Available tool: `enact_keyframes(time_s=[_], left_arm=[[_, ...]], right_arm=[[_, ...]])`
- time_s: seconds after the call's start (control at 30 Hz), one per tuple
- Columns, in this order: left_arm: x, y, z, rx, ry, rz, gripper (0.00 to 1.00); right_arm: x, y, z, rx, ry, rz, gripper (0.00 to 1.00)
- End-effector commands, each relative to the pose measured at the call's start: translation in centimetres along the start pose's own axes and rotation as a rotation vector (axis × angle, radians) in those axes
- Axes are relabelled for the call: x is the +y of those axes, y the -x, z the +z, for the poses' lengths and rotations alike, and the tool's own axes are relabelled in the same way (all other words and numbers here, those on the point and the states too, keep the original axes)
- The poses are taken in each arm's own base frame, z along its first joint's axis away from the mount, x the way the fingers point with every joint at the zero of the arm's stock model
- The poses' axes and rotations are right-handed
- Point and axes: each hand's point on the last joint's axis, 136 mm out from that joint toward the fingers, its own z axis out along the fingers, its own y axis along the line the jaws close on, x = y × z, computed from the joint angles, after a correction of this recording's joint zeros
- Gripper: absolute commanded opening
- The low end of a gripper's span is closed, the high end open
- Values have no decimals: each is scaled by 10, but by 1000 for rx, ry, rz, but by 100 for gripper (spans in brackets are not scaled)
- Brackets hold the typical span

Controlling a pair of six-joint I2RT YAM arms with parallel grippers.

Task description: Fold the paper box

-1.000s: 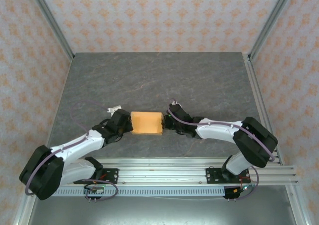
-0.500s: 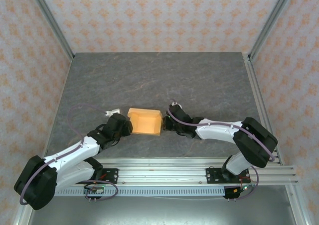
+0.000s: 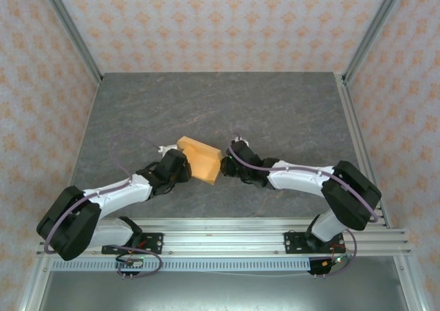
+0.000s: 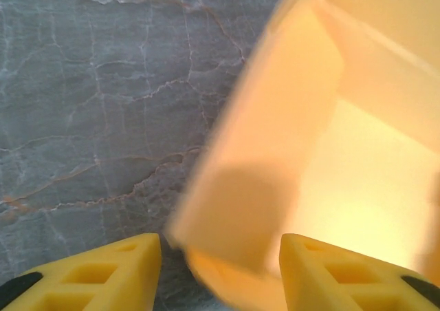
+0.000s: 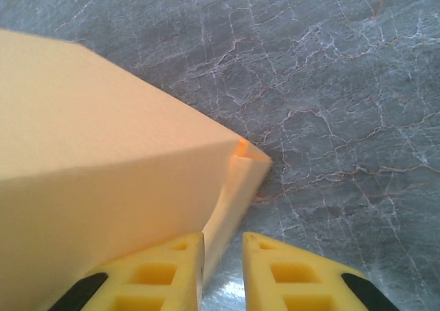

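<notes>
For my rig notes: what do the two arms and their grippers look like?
Both the left arm and the right arm have white shells and black joints. A thin lilac cable runs along each. The left gripper and right gripper have yellow fingers with cut-out windows.

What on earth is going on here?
Two robot arms meet at a partly folded tan-orange card box in the middle of the grey marbled table. The box sits skewed between them, its hollow side facing the left arm. The left claw is open, with the box's edge between its fingers. The right claw is at the opposite corner, fingers nearly together at a flap edge; whether it grips is unclear.
</notes>
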Motion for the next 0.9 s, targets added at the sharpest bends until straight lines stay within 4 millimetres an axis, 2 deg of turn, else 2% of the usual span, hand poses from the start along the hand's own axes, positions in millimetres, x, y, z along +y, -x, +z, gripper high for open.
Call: enact_keyframes(time_s=[0.0,0.2,0.4,0.53,0.67,0.77,0.87], left_arm=[[0,14,0,-47,39,13,38],[3,20,4,-60,84,18,32],[0,27,-8,-53,84,23,36],[5,33,-37,-93,55,-3,42],[17,52,-69,-166,69,-5,46],[20,65,-78,-171,72,29,50],[19,71,-73,-147,69,102,50]], right_arm=[[-5,-3,8,12,-57,-17,25],[-7,-4,15,19,-85,-8,27],[-9,0,8,10,-106,-6,42],[-7,6,-4,-6,-111,-20,46],[-9,11,-22,-24,-117,-28,48],[-9,13,-41,-55,-113,-31,51],[-5,7,-57,-88,-117,-41,59]])
